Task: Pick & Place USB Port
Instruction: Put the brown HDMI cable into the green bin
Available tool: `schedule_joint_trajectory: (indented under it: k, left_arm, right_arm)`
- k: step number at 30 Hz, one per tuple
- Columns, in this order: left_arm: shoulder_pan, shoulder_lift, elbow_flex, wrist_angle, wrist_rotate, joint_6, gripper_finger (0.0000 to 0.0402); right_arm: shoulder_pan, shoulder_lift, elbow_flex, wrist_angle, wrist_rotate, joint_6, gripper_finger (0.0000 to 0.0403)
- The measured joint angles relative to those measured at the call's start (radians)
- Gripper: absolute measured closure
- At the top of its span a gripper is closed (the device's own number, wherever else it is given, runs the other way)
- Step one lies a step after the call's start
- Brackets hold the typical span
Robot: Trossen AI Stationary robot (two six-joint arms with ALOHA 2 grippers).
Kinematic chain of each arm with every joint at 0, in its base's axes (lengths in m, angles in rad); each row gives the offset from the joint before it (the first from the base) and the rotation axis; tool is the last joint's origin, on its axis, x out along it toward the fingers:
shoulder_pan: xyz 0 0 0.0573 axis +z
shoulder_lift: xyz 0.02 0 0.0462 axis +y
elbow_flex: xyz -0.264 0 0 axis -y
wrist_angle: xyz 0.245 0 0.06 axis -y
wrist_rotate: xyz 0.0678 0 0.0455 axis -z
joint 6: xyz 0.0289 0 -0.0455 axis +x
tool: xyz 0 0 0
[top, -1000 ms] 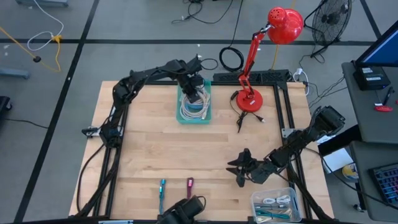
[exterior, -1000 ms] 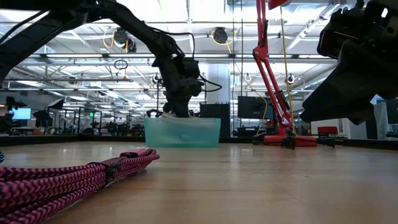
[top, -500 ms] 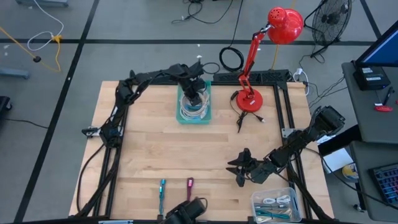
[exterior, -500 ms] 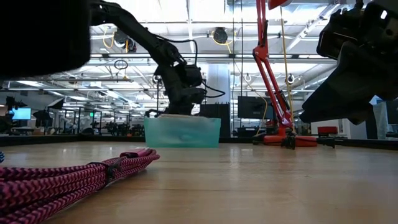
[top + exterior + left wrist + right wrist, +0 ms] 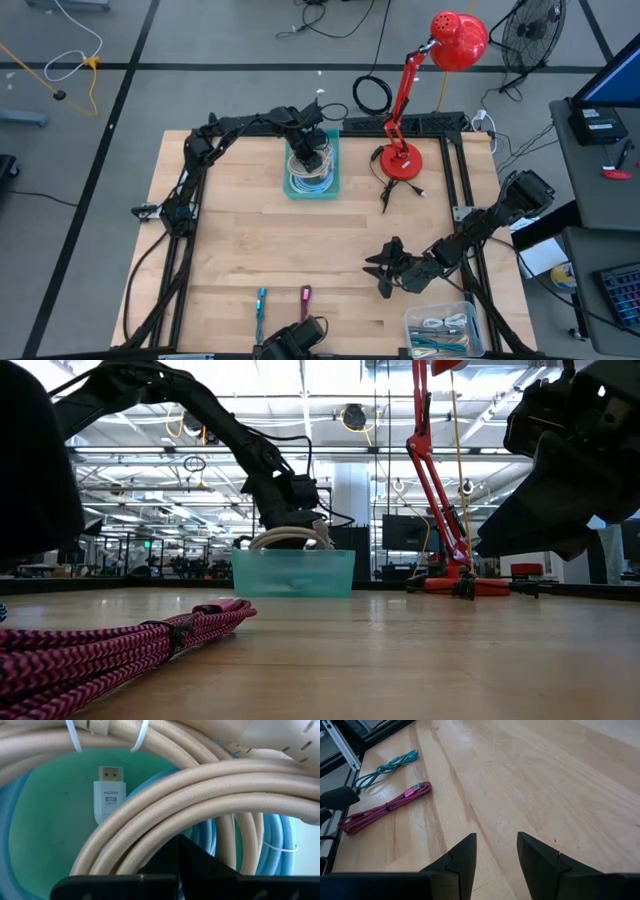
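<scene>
The wooden desk (image 5: 260, 250) fills most of the high view, with a black frame along its far and right edges. The left arm reaches from the desk's left side across to the far edge, and the right arm lies low along the near right part of the desk. A red lamp (image 5: 405, 100) stands on the far right part of the desk, its shade leaning out past the edge. A teal bin (image 5: 312, 172) sits at the middle of the far edge, holding coils of beige and light blue cable. The left gripper (image 5: 309, 156) is over this bin, clenched on a coil of beige cable (image 5: 210, 785) that rises above the bin's rim in the low view; in the left wrist view the loops cross just ahead of the dark fingers, bound with white ties, and a white HDMI plug (image 5: 108, 792) hangs inside the loops. A clear box (image 5: 443, 328) with a few cables stands at the near right corner. The right gripper (image 5: 385, 272) rests just above the desk beside that box, its fingers (image 5: 465, 855) parted and grasping nothing. A pink cable (image 5: 305, 297) and a teal cable (image 5: 260, 305) lie side by side, apart, near the front edge.
</scene>
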Motion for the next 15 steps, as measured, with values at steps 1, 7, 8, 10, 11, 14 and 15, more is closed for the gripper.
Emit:
schedule_joint_trajectory:
  k: [1,7,8,10,11,14,15]
  left_arm:
    - [-0.001,0.0,0.0,0.0,0.0,-0.001,0.0401]
    - [-0.008,-0.006,-0.001,-0.021,-0.006,-0.004,0.0401]
    - [-0.01,-0.01,-0.002,-0.026,-0.012,-0.004,0.0401]
    - [-0.014,-0.021,-0.004,-0.033,-0.025,-0.004,0.0401]
    - [-0.015,-0.03,-0.004,-0.042,-0.032,-0.004,0.0401]
    - [-0.016,-0.066,-0.005,-0.063,-0.049,-0.008,0.0401]
    - [-0.016,-0.08,-0.005,-0.073,-0.05,-0.009,0.0401]
  right_arm:
    - [-0.003,0.0,0.0,0.0,0.0,-0.003,0.0271]
    - [-0.005,0.0,0.0,0.001,-0.004,-0.006,0.0271]
    - [-0.005,0.0,0.0,0.002,-0.004,-0.006,0.0271]
    - [-0.005,0.0,0.0,0.003,-0.004,-0.006,0.0271]
    - [-0.005,0.0,0.0,0.004,-0.004,-0.006,0.0271]
    - [-0.005,0.0,0.0,0.004,-0.005,-0.006,0.0271]
    - [-0.005,0.0,0.0,0.005,-0.007,-0.006,0.0271]
